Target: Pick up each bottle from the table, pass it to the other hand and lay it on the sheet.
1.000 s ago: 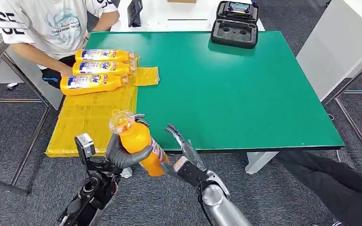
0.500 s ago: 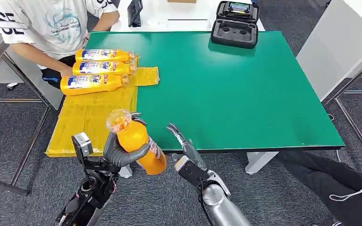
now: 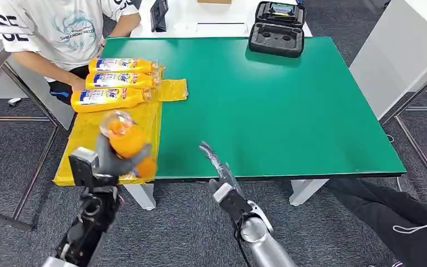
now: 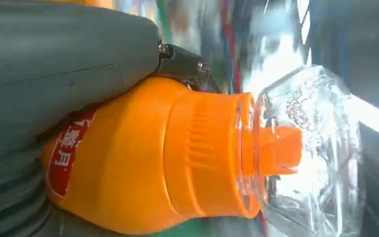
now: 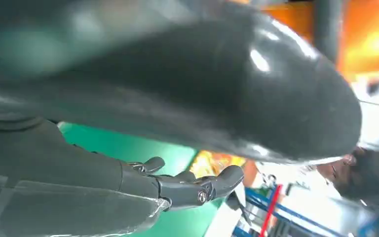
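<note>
An orange bottle point(image 3: 125, 142) is gripped in the left hand point(image 3: 108, 161), cap tilted away from the robot, above the near edge of the yellow sheet point(image 3: 92, 139). The right hand point(image 3: 217, 167), empty with fingers apart, sits well to the sheet's right.

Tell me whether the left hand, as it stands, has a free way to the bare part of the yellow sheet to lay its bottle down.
Probably yes. The left hand holds the orange bottle above the yellow sheet's near end, which lies bare; the three laid bottles and the person's hand sit at the far end.
</note>
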`<action>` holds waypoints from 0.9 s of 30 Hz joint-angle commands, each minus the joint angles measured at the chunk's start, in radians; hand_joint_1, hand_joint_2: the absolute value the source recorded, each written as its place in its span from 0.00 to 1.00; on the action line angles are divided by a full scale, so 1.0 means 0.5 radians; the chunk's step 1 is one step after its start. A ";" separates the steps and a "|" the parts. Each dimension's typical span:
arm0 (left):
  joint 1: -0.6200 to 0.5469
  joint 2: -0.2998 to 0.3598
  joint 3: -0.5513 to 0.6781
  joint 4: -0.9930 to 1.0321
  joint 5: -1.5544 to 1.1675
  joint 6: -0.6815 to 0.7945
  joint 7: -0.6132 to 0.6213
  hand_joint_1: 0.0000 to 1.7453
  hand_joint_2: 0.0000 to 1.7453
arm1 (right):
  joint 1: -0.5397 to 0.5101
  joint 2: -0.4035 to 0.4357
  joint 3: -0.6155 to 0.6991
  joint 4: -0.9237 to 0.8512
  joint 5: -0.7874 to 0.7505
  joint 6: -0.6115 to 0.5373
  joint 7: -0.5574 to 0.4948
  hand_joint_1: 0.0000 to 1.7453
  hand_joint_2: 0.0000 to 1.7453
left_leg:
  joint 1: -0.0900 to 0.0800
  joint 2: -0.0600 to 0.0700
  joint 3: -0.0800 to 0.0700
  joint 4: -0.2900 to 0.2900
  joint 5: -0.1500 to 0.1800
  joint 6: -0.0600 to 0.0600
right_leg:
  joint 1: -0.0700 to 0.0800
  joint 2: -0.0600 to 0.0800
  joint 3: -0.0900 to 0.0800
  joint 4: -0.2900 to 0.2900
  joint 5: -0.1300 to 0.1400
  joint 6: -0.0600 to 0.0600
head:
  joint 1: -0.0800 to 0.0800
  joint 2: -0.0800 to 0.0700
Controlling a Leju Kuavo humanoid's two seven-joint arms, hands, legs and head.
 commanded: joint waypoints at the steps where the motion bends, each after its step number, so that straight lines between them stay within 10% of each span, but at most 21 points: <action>1: -0.637 0.297 0.350 0.548 -0.745 0.331 0.227 1.00 1.00 | 0.126 -0.086 -0.162 -0.379 -0.211 -0.001 0.018 0.00 0.00 | 0.003 -0.005 0.008 0.001 -0.003 -0.004 | 0.003 -0.006 0.010 0.002 -0.005 -0.004 | 0.000 0.000; 10: -0.700 0.317 0.253 0.595 -1.307 0.399 0.420 1.00 1.00 | 0.081 -0.070 -0.138 -0.327 -0.204 0.007 0.011 0.00 0.00 | 0.002 -0.003 0.009 0.000 -0.002 -0.004 | 0.001 -0.003 0.010 0.001 -0.004 -0.002 | -0.001 0.000; 27: -0.893 0.366 -0.236 1.033 -1.991 -0.475 0.655 1.00 1.00 | 0.054 -0.039 -0.249 -0.247 -0.142 0.079 -0.001 0.00 0.00 | 0.002 -0.002 0.010 0.000 -0.002 -0.004 | 0.002 -0.003 0.011 0.000 -0.004 -0.002 | -0.001 0.000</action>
